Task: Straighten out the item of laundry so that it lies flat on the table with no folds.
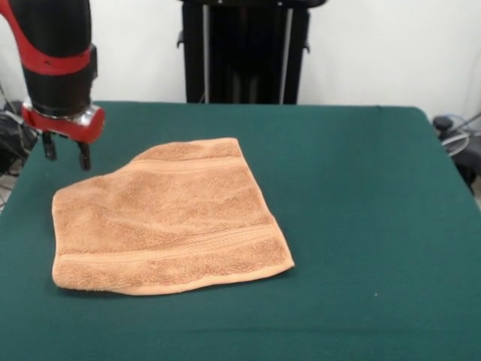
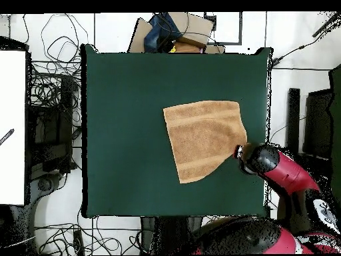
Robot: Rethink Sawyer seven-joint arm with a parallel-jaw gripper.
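Towel (image 1: 169, 222) lies left of centre on the green worktop (image 1: 361, 226), near hem running along the lower frame, banded stripe above it. Far left corner looks cut off slantwise, likely folded under. Upper left: gripper (image 1: 66, 154) hangs just off that corner, fingers spread, empty.

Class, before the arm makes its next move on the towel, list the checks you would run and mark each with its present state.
1. Towel fully on the table: ok.
2. Towel flat, all four corners out: not ok; the corner nearest the gripper looks turned under.
3. Gripper open: ok, two fingers apart.
4. Gripper empty: ok.
5. Gripper clear of the towel: ok in the front view.
6. Fingers above table surface: cannot tell.
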